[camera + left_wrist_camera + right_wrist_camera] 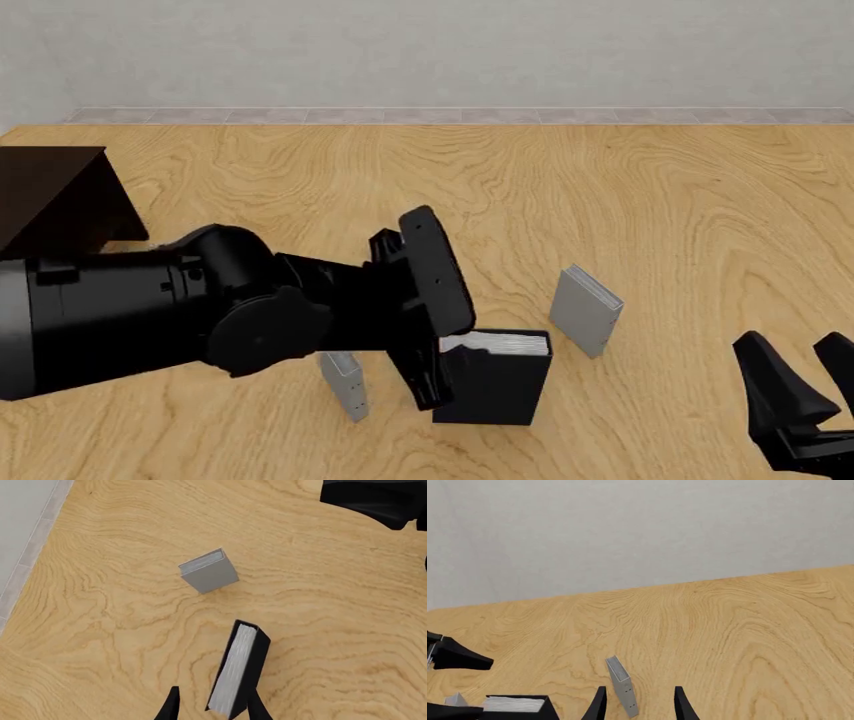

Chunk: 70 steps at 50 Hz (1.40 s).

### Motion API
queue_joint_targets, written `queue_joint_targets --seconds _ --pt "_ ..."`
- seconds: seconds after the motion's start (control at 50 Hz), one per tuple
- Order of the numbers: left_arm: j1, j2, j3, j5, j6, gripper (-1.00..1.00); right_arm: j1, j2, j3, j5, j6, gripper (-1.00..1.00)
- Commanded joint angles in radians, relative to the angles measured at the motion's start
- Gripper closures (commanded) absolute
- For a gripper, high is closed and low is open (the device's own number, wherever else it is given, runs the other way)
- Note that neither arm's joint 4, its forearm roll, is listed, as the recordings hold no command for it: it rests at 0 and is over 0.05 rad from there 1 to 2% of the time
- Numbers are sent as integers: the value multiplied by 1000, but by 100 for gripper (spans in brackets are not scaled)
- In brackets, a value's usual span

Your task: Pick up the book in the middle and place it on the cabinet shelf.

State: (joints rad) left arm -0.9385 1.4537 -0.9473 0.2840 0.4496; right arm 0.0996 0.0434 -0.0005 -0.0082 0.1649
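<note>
Bulky, matte black, the left arm fills the front view, its left gripper (434, 375) jaws open at the book (497, 377), which stands upright on the wood-grain table (534, 190) between two thin grey books. Right gripper (801, 385) jaws stand apart. Boxy dark cabinet shelf (54, 195) sits far left.

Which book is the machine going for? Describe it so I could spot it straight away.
On the light wooden table, look to the middle of the row of three upright books. It is the thick black-covered book with white pages, right at the tip of the left hand. Its two neighbours are thin and grey.
</note>
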Motion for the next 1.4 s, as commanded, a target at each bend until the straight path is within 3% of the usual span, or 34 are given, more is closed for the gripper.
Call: queue_joint_targets --seconds 0.02,1.4 --pt "1 52 -17 -9 1 -100 0 1 0 -2 4 -100" --pt "-3 195 24 -45 -20 -100 11 0 0 1 12 -100"
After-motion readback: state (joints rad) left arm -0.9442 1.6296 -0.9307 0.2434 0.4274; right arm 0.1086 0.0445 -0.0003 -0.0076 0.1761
